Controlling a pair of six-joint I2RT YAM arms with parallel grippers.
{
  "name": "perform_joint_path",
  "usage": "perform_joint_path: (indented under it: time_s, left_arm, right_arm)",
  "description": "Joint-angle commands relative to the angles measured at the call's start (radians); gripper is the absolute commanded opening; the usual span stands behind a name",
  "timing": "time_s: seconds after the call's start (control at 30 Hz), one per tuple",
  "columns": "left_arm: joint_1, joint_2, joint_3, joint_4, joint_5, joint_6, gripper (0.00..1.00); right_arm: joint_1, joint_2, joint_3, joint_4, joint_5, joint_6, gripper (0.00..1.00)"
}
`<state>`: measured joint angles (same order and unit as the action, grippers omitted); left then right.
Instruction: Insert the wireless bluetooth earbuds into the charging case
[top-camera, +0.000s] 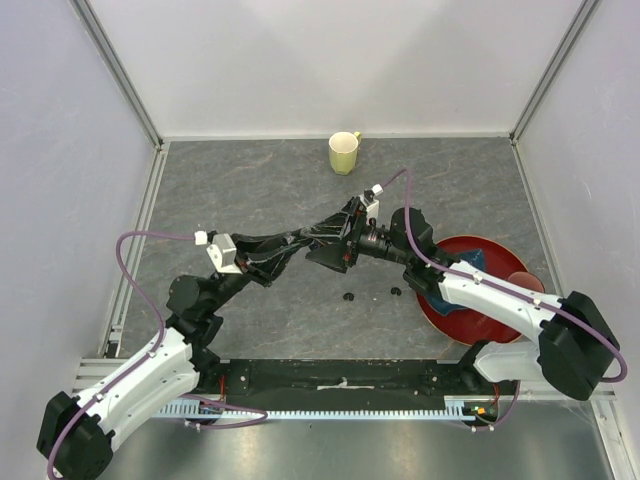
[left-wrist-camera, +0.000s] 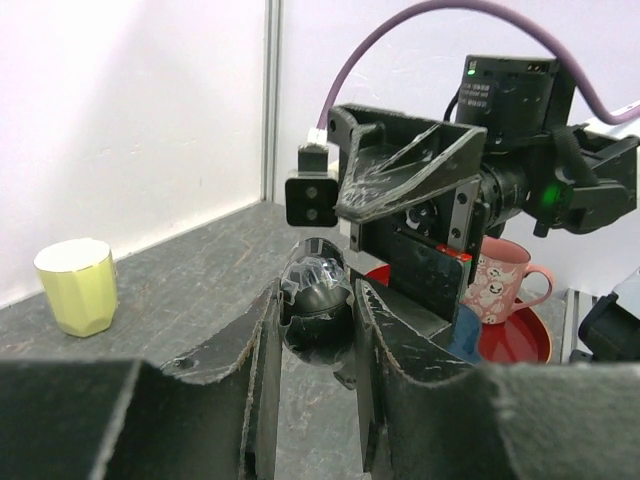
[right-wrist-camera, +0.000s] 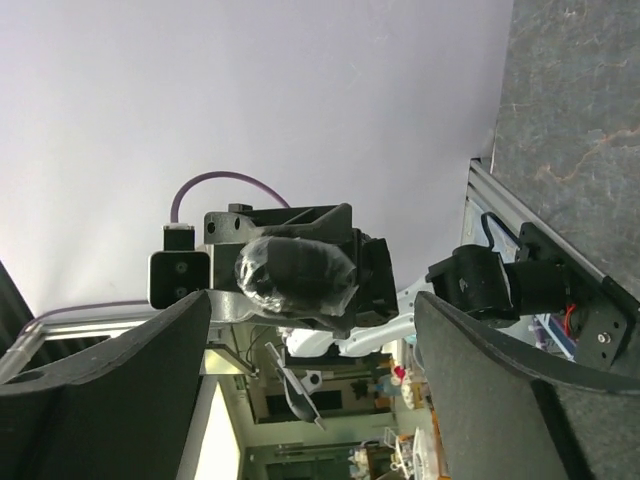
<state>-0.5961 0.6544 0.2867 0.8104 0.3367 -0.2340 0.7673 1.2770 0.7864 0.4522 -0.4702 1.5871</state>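
My left gripper is shut on the charging case, a glossy black pod held in the air over the middle of the table. Facing it head-on is my right gripper, whose fingers stand wide open with nothing between them. The charging case shows just beyond their tips. From above, the left gripper and right gripper meet tip to tip. Two black earbuds lie on the grey table below them.
A yellow-green mug stands at the back centre. At the right, under the right arm, a red plate holds a pink mug and something blue. White walls enclose the table.
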Motion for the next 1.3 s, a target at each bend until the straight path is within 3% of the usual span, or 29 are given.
perform_joint_path:
  time_s: [0.0,0.23,0.33,0.43,0.6,0.7,0.77,0.83,0.93,1.07,1.27]
  left_arm:
    - [-0.002,-0.009,-0.012,0.088,0.041,0.048,0.02]
    - [-0.002,0.005,-0.014,0.104,0.064,0.045,0.02]
    - [-0.002,0.013,-0.017,0.111,0.070,0.047,0.02]
    - [-0.002,0.020,-0.015,0.118,0.077,0.044,0.02]
    - [-0.002,0.025,-0.015,0.119,0.078,0.044,0.02]
    - [-0.002,0.033,-0.012,0.110,0.081,0.035,0.02]
    - [-0.002,0.042,-0.006,0.098,0.085,0.024,0.06]
    - [-0.002,0.045,0.006,0.069,0.091,0.016,0.18]
    - [-0.002,0.051,0.020,0.035,0.101,0.006,0.31]
    - [-0.002,0.048,0.026,0.006,0.102,-0.007,0.47]
    - [-0.001,0.056,0.023,0.025,0.108,-0.019,0.53]
  right_arm:
    - [-0.005,0.013,-0.013,0.115,0.001,0.099,0.86]
    - [-0.005,0.016,-0.012,0.126,0.004,0.116,0.66]
    - [-0.005,0.018,-0.012,0.132,0.001,0.120,0.64]
    - [-0.005,0.021,-0.016,0.138,-0.004,0.131,0.52]
    - [-0.003,0.030,-0.018,0.169,-0.018,0.149,0.46]
    - [-0.003,0.032,-0.019,0.189,-0.022,0.155,0.31]
    - [-0.003,0.033,-0.024,0.201,-0.022,0.155,0.19]
    - [-0.003,0.033,-0.030,0.221,-0.022,0.154,0.10]
    - [-0.005,0.030,-0.036,0.235,-0.016,0.151,0.01]
    - [-0.003,0.024,-0.036,0.230,-0.008,0.134,0.00]
    - [-0.005,0.021,-0.030,0.217,-0.002,0.123,0.00]
